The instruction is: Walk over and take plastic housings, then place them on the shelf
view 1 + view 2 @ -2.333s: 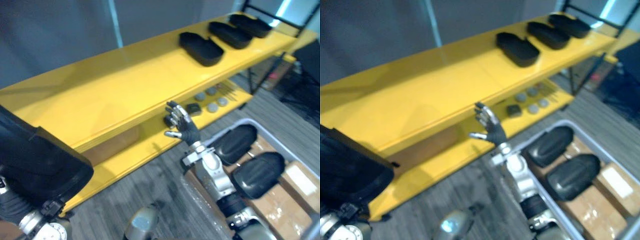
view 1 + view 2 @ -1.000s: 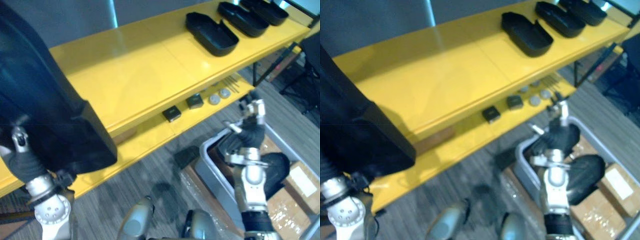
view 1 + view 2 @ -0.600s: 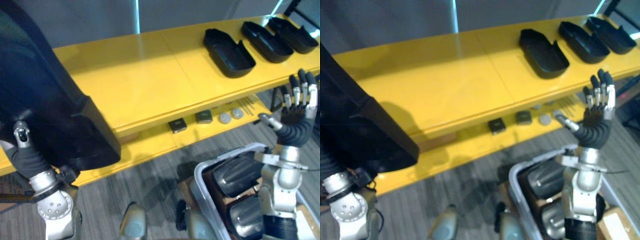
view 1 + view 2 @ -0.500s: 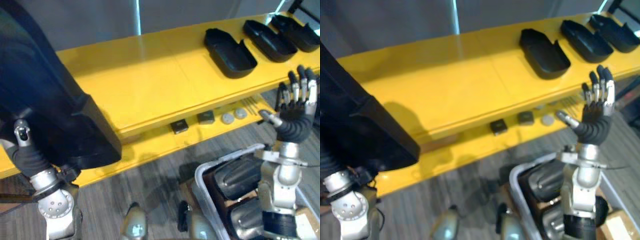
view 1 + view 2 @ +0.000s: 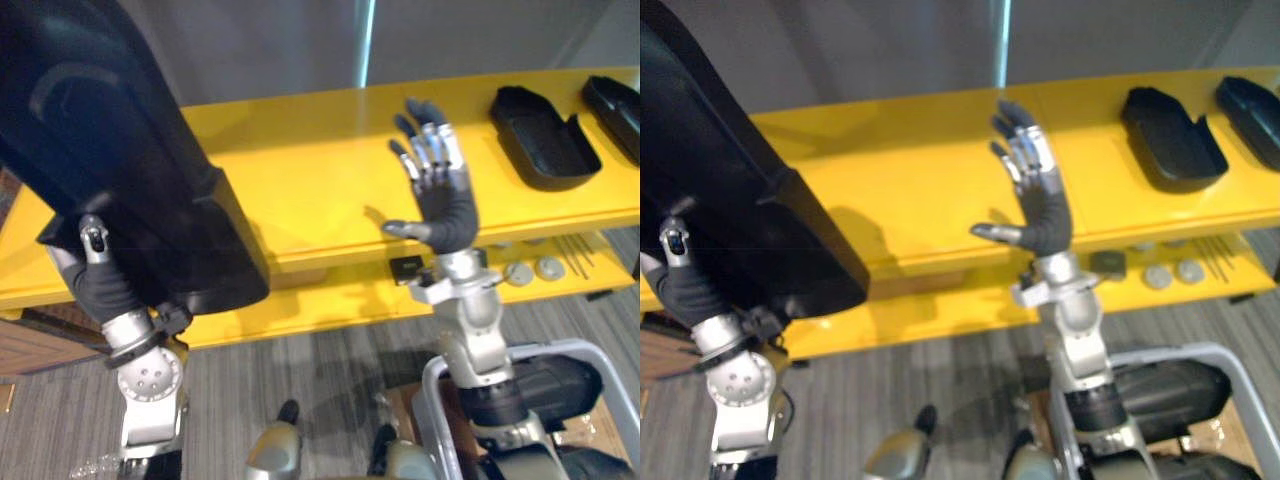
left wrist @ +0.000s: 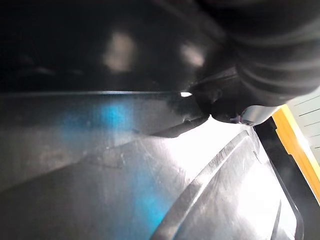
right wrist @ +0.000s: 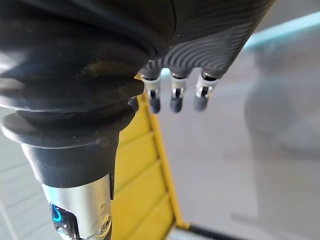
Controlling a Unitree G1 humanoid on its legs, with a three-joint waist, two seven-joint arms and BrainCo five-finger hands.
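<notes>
In the left eye view, the left robot hand (image 5: 99, 287) is low on the left, right up against a big housing (image 5: 110, 150). This black housing fills the upper left of the frame. The fingers are hidden behind it, so I cannot tell how they hold it. The bottom edge of the big housing hangs in front of the yellow shelf (image 5: 310, 180). The right robot hand (image 5: 437, 195) is up in the middle of the frame, in front of the shelf. Its fingers are straight and spread, and it holds nothing. A second housing (image 5: 545, 135) lies on the top board at the upper right. A third housing (image 5: 622, 100) lies at the right edge. On the lower board sit a small black block (image 5: 407, 268) and grey discs (image 5: 520, 272). At the lower right is a grey bin (image 5: 430, 385) with a dark housing (image 5: 555, 385) inside. The right eye view shows the same things. In the left wrist view, the big housing is very close and dark, just past the hand's cover. In the right wrist view, the fingers (image 7: 172, 97) point out straight with nothing in them.
</notes>
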